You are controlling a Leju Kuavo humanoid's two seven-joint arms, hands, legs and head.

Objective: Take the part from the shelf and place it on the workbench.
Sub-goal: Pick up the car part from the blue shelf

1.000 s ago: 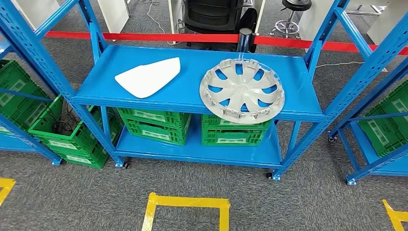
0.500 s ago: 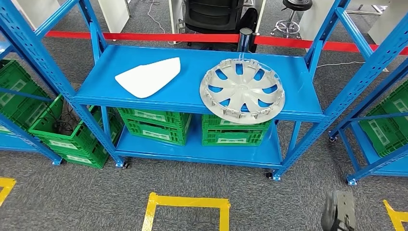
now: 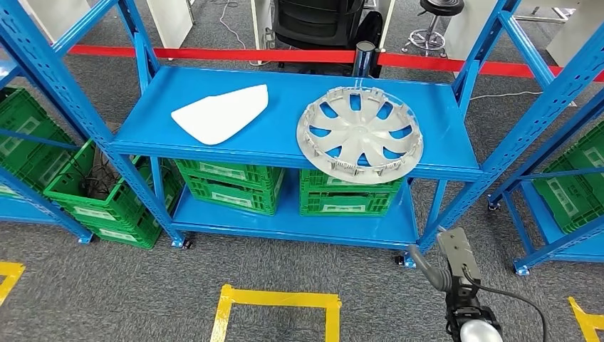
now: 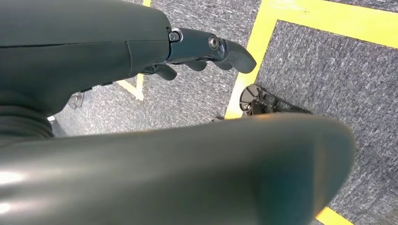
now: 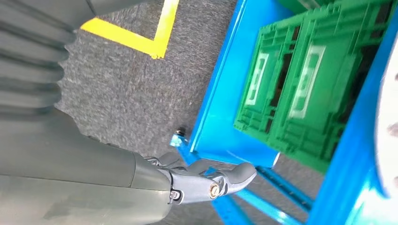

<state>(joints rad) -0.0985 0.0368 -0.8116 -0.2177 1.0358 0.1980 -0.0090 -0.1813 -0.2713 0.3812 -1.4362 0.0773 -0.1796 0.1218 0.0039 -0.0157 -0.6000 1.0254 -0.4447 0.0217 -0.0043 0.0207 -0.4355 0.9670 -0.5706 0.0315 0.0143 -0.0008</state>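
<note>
Blue steel shelf [image 3: 164, 135] fills the head view, green crates [image 3: 228, 187] stacked on its lower deck and more of them on the racks to either side. On the upper deck, at the left, lies a flat white panel [image 3: 221, 112]; right of it rests the silver wheel cover [image 3: 360, 134], flat on the deck with its front rim at the shelf's edge. Either could be the part; neither is touched.

The left hand [image 4: 141, 51] hangs over grey carpet and yellow floor tape [image 4: 263, 28], fingers loosely extended and holding nothing. Further right, the right hand [image 3: 456, 260] is raised in front of the shelf's lower right corner, below and to the right of the wheel cover, fingers apart and empty.

By my reading this is the reach, the very first step. Next the right hand must rise to deck height and come in over the cover's near rim for a grip. The worktop is out of view.
</note>
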